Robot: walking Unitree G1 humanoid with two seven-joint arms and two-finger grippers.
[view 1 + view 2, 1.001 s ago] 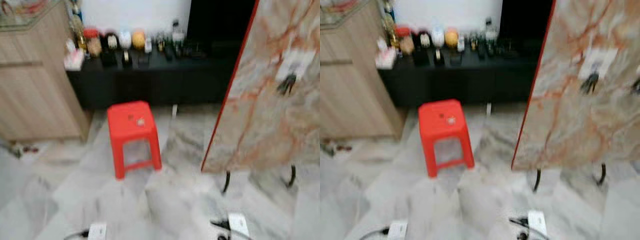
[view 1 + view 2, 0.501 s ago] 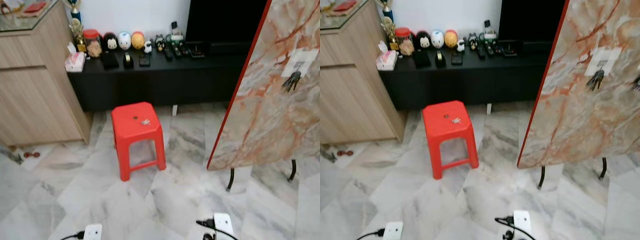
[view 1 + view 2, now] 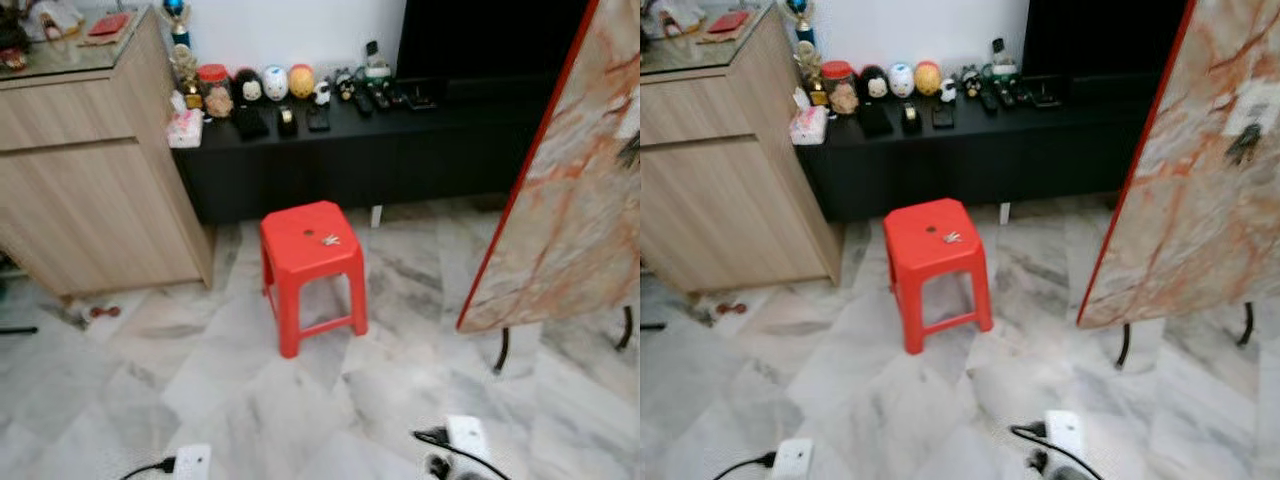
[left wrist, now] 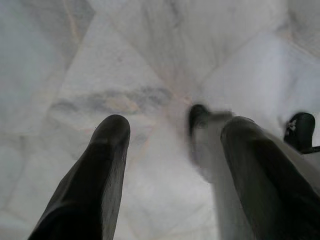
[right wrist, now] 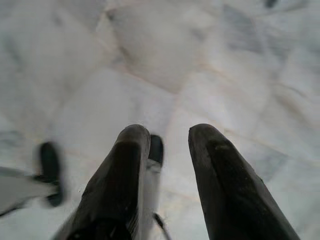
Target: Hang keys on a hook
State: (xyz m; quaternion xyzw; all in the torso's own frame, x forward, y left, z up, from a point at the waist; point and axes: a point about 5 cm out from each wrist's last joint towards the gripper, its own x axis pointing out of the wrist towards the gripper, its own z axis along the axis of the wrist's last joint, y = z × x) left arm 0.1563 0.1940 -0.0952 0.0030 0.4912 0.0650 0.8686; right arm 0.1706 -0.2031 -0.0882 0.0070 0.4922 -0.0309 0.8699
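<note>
Keys [image 3: 952, 237] lie untouched on the red stool [image 3: 935, 255], well apart from the marble board [image 3: 1200, 190] at the right, where another bunch [image 3: 1244, 145] already hangs. Both the left gripper [image 4: 172, 137] and the right gripper [image 5: 167, 137] hang empty over the floor, fingers apart, so pickup, carry and hanging all remain.

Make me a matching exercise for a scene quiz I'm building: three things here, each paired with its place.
Things:
1. keys
2. tissue pack
3. red stool

Places:
A. on the marble floor before the black cabinet
B. on the stool's seat
C. at the black cabinet's end nearest the wooden cupboard

Pairs: 1-B, 2-C, 3-A
</note>
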